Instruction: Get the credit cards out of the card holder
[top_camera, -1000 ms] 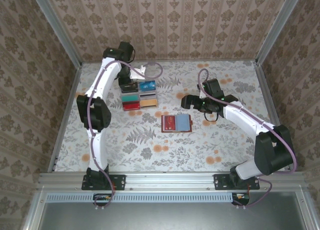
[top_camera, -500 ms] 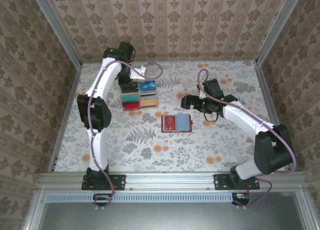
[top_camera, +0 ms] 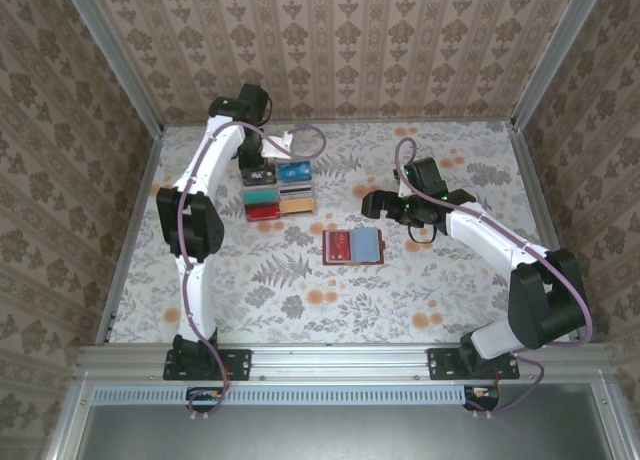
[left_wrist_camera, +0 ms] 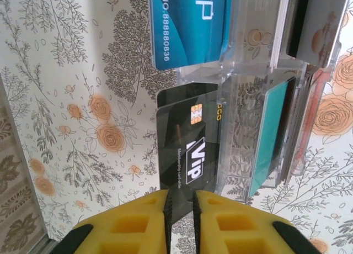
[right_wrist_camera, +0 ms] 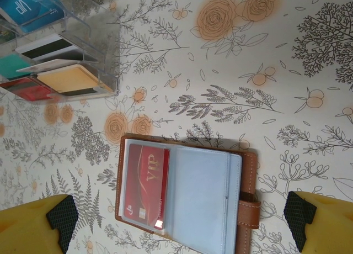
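**Card holder** (right_wrist_camera: 204, 193): lies open, flat at mid-surface; blue-grey pockets face up.
**Right end effector** (right_wrist_camera: 180, 220): jaws spread wide, empty, poised over the holder.
**Left end effector** (left_wrist_camera: 179, 221): jaws parted by a slit, empty, near the black card (left_wrist_camera: 187, 138) lying against the clear tray (left_wrist_camera: 234, 99).
**Red card** (right_wrist_camera: 144, 185): in the holder's left pocket. Advised handling: pinch its exposed edge and slide it along the pocket, since the light holder may drag.
**Room:** brown damask walls (top_camera: 350, 40).
**Surface** (top_camera: 250, 290): floral cloth.
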